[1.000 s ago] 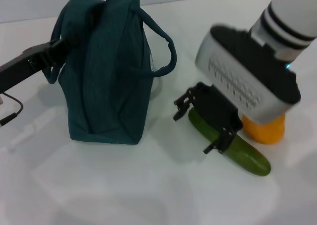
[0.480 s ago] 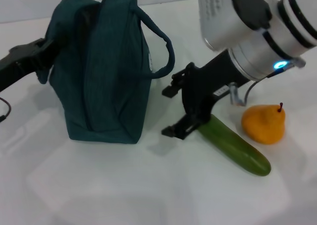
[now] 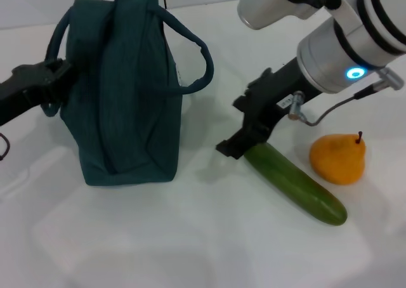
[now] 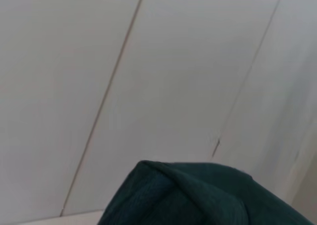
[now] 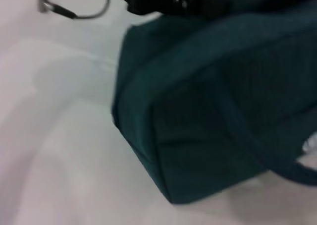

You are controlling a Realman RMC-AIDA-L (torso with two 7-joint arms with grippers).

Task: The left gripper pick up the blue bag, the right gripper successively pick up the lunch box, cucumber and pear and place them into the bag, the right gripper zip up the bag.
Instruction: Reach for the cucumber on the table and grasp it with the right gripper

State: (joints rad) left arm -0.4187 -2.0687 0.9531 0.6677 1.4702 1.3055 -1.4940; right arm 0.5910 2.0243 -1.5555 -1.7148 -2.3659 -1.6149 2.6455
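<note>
Left gripper [image 3: 56, 78] fingers closed on blue bag [image 3: 124, 91], right gripper [image 3: 244, 124] fingers open above cucumber [image 3: 295, 182] end, pear [image 3: 338, 158] beside it on worktop [image 3: 190, 237].

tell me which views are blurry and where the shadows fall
Head view: sharp; the dark teal fabric bag and long glossy green cucumber cast soft shadows on the white table. Right wrist view: bag motion-smeared. Left wrist view: soft, mostly wall.

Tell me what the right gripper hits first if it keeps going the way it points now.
Probably the table. The right gripper points down and toward the blue bag, its tips beside the cucumber. If it is angled shallower than it looks, the bag's side comes first.
</note>
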